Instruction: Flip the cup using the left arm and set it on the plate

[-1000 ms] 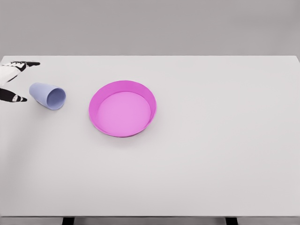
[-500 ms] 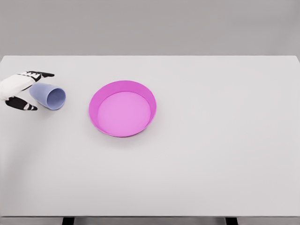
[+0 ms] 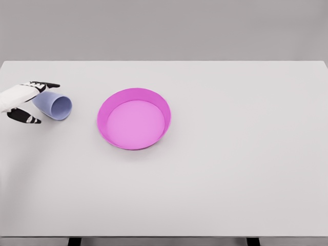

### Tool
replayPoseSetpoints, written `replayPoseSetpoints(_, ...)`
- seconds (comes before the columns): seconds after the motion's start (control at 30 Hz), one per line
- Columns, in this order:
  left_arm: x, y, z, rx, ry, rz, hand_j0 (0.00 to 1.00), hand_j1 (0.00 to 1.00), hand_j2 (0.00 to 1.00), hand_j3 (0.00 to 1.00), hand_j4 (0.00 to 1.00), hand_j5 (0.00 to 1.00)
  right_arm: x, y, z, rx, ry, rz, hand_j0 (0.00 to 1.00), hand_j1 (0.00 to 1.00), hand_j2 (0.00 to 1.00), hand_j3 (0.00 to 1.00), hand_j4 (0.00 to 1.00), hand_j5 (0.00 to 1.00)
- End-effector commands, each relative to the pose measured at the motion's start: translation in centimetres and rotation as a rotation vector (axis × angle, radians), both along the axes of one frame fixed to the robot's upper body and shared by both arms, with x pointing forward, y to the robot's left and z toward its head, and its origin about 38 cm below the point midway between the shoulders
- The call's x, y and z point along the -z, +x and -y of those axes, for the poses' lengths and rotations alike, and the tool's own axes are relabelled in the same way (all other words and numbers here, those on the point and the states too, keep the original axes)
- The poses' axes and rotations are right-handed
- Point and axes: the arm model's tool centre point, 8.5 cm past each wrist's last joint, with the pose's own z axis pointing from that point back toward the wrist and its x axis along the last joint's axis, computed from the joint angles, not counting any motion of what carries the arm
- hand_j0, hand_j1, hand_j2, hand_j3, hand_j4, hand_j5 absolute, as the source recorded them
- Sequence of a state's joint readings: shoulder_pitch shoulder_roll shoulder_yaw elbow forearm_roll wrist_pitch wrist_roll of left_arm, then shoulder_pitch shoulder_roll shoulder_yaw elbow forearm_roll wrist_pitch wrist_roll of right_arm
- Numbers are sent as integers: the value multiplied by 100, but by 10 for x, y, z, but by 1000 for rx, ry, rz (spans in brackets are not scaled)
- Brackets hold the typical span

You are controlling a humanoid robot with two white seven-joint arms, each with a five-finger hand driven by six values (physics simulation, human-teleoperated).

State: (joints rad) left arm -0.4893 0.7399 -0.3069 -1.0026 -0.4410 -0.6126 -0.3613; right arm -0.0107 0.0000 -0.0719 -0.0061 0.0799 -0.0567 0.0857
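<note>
A pale blue cup (image 3: 54,105) lies on its side at the table's left, its open mouth facing right and toward me. A magenta plate (image 3: 134,118) with a raised rim sits to its right, apart from it. My left hand (image 3: 35,101) reaches in from the left edge and brackets the cup's closed end: black-tipped fingers (image 3: 47,84) lie along the far side, the thumb (image 3: 26,118) on the near side. The fingers are spread and I cannot see a firm grasp. The right arm is out of view.
The white table (image 3: 230,154) spans the whole view, with its far edge against a grey wall and its front edge at the bottom of the picture.
My left hand has moved right from the table's edge until its fingers and thumb straddle the cup's base. Cup and plate have not moved.
</note>
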Motion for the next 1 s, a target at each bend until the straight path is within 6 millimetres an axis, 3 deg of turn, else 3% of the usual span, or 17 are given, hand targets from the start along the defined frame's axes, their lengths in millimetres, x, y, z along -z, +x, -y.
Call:
replayPoseSetpoints(0.0,2,0,-1,-6,-6,-6,100,100,100,100,100,100,0,-1,0,0,0,-1,100,100,100,100,100,100)
replayPoseSetpoints(0.47,12,11,11,-2,18,-19,100,100,100,100,100,100,0,-1,0,0,0,-1,100,100,100,100,100,100)
replayPoseSetpoints(0.67,12,11,10,-5,19,-21,88,88,88,88,88,88,0,-1,0,0,0,-1,100,100,100,100,100,100)
replayPoseSetpoints(0.97,17,15,21,6,15,-22,86,86,86,86,86,86,0,0,0,0,0,0,100,100,100,100,100,100)
